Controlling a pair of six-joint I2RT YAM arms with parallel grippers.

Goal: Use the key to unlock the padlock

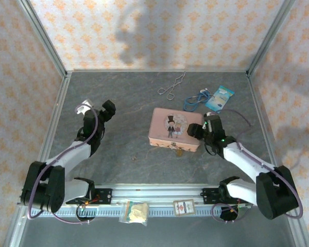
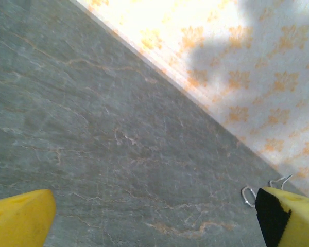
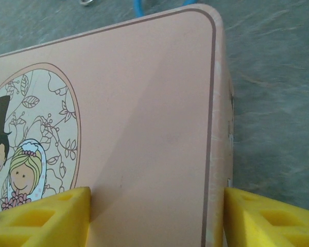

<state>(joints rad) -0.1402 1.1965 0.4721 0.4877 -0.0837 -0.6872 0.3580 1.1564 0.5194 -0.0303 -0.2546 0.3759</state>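
The pink tin (image 1: 175, 128) with a bride-and-groom picture lies mid-table. A tiny brass padlock (image 1: 178, 151) hangs at its near edge. I cannot pick out the key. My right gripper (image 1: 198, 129) is at the tin's right end. In the right wrist view this gripper (image 3: 157, 206) is open. One yellow finger (image 3: 41, 218) sits over the lid (image 3: 144, 118) and the other is beside the tin's right wall. My left gripper (image 1: 109, 107) hovers over the table's left side. It (image 2: 154, 216) is wide open with nothing between its fingers.
A thin silver wire loop (image 1: 171, 87) lies near the back wall, well away from my left gripper. A blue cord (image 1: 195, 99) and a blue-white packet (image 1: 220, 98) lie behind the tin. A small bag (image 1: 135, 211) and a card (image 1: 184, 207) rest on the front rail.
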